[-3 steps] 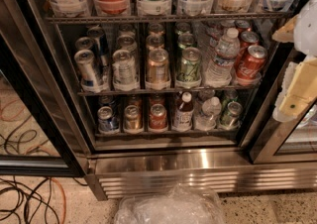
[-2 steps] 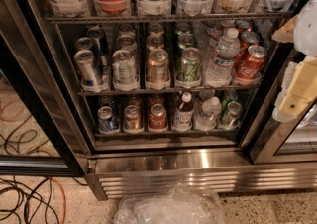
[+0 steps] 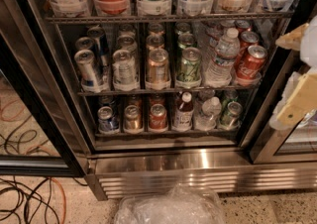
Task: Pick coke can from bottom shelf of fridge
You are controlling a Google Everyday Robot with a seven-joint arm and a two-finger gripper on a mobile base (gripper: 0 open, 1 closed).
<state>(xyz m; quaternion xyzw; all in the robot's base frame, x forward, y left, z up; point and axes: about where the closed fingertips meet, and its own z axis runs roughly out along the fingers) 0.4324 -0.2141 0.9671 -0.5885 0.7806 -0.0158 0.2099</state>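
Camera view: the coke can [image 3: 158,117] stands upright at the front edge of the bottom shelf [image 3: 213,133] of the fridge [image 3: 198,166], between a brownish-gold can [image 3: 132,118] and a small bottle [image 3: 184,111]. It is probably light, rigid and slick, so grasp it mid-body. The gripper [image 3: 281,80] hangs at the fridge's right edge, above shelf level. Its fingers [image 3: 300,100] are spread and empty.

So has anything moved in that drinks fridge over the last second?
Nothing visibly changed. The cream-coloured hand hangs open and empty at the right edge, by the glass-door fridge; the small red coke can stands untouched on the bottom wire shelf.
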